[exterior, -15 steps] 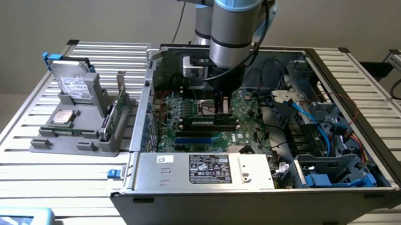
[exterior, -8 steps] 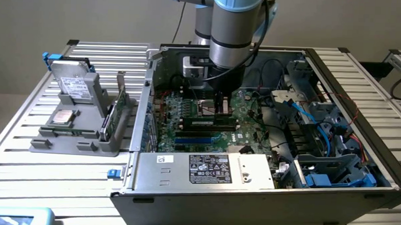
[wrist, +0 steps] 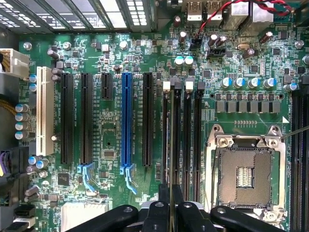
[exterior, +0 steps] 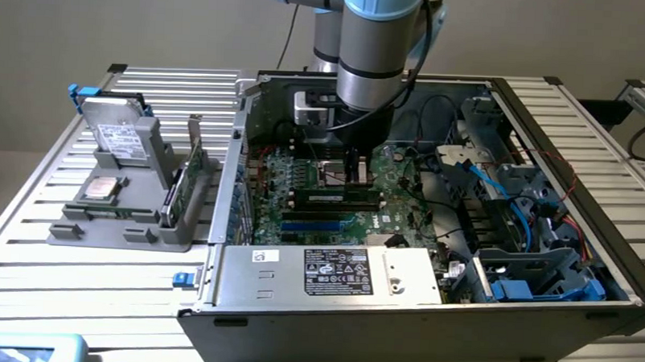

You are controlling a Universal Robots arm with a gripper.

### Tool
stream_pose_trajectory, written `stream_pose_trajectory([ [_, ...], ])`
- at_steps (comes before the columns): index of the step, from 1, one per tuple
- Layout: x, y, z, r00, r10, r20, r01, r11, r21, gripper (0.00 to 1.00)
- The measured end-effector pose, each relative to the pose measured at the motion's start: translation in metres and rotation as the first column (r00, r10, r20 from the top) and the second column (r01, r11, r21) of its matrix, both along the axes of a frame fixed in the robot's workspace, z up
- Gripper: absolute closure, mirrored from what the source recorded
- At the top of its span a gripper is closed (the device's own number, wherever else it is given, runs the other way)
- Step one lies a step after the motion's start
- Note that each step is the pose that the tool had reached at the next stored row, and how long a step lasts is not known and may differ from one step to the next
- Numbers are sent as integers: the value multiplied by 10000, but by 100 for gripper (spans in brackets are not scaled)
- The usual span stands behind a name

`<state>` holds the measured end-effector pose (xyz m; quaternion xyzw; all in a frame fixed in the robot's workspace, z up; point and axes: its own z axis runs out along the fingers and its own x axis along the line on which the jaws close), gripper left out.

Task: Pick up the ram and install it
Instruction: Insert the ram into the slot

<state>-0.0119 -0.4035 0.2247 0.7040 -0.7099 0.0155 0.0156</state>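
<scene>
Closest to my wrist camera are the two black fingers (wrist: 158, 215) of the one claw (wrist: 170, 191). They are pinched narrow on the single ram (wrist: 170, 140), which I see edge-on as a thin green line. It runs along one of four black memory slots (wrist: 187, 135), the one farthest from the single empty processor socket (wrist: 244, 174). Past the ram I count six card slots: one white, one blue (wrist: 126, 118), three long black and one short black. In the exterior view my one arm (exterior: 375, 46) drops straight down into the open computer case (exterior: 403, 333), wrist vertical. The claw (exterior: 352, 175) sits over the board, with the ram (exterior: 338, 197) standing on its long edge just beneath it. On the table (exterior: 83, 277), at the exterior view's left, a grey holder (exterior: 117, 222) carries one hard drive (exterior: 120, 138) and one green card (exterior: 191, 172). The arm's upper part is cut off by the frame. I can't see the ram's lower edge, so I can't tell whether it is seated.
</scene>
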Motion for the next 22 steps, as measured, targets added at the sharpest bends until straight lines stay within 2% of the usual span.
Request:
stream_pose_trajectory([
  [16,0,-4,1,10000,-1,2,1,10000,5,86],
  [22,0,-6,2,10000,0,1,0,10000,-11,86],
])
